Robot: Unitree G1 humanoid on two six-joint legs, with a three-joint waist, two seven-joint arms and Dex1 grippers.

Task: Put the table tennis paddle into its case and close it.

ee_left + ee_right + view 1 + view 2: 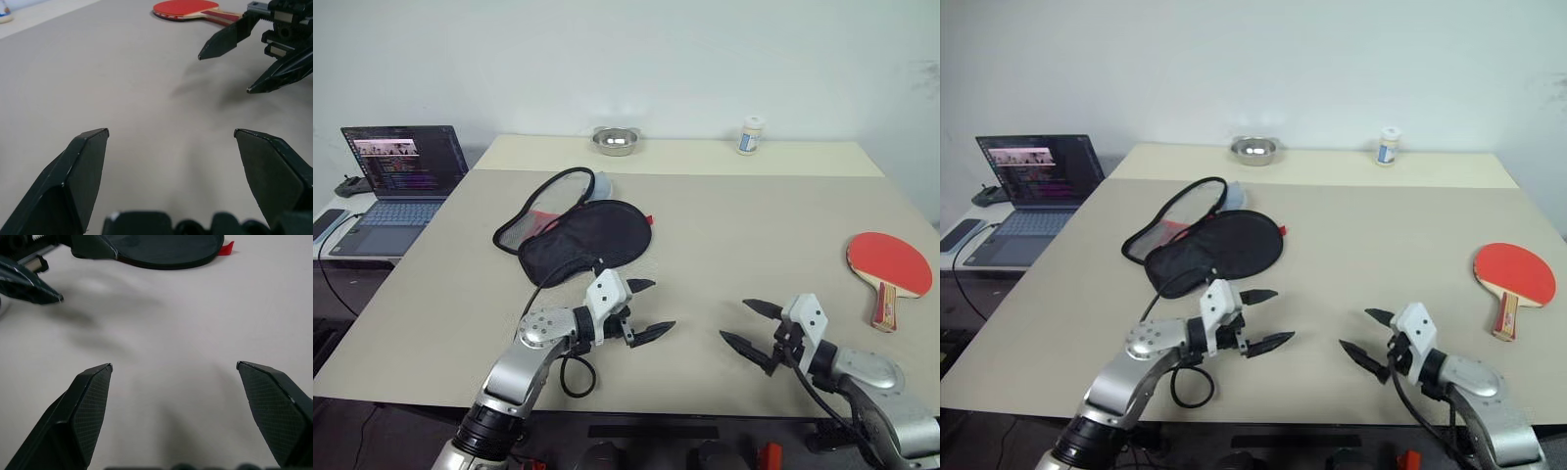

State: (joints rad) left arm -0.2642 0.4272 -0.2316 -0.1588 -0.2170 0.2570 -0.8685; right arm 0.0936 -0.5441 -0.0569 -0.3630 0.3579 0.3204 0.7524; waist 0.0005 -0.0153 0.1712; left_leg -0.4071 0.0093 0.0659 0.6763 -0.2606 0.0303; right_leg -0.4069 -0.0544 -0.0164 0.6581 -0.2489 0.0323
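**Jaws spread wide and empty, task not yet begun**

Both sets of jaws stand fully apart with nothing between them: the left gripper [648,309] hovers just in front of the case [582,238], the right gripper [750,329] over bare surface [724,245]. The case lies unzipped, its flap apparently folded back, ready to receive. The table tennis paddle [888,267] rests red face up close to the surface's right edge, well apart from the case, with open room between them.
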